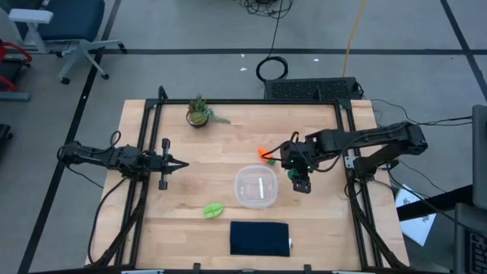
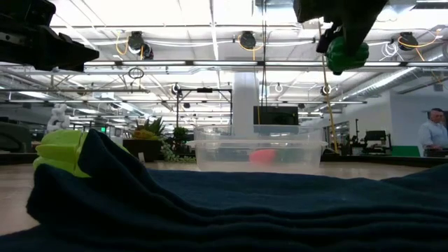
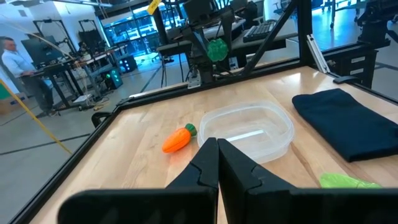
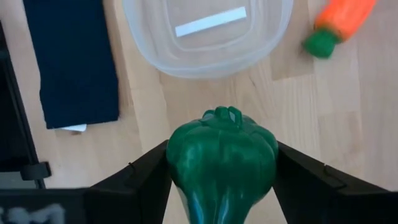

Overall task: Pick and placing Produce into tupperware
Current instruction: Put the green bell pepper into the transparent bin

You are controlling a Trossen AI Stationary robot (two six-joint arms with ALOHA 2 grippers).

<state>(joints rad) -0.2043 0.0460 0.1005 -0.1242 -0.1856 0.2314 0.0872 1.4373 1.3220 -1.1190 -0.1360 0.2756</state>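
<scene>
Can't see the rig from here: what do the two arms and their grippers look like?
Both arms are matte black, jointed tubes with dark cables running off their bases. The left gripper has a short black crossbar behind two thin fingers that taper to a point. The right gripper has two broad, flat black fingers with angled faces. No coloured markings show on either.

Both arms are matte black all over, built from slim tubular links with chunkier blocky joints, and thin black cables run along them. The left gripper ends in two flat angular black fingers with a short crossbar behind them. The right gripper has the same wedge-shaped black plastic fingers, plain with no visible markings.
</scene>
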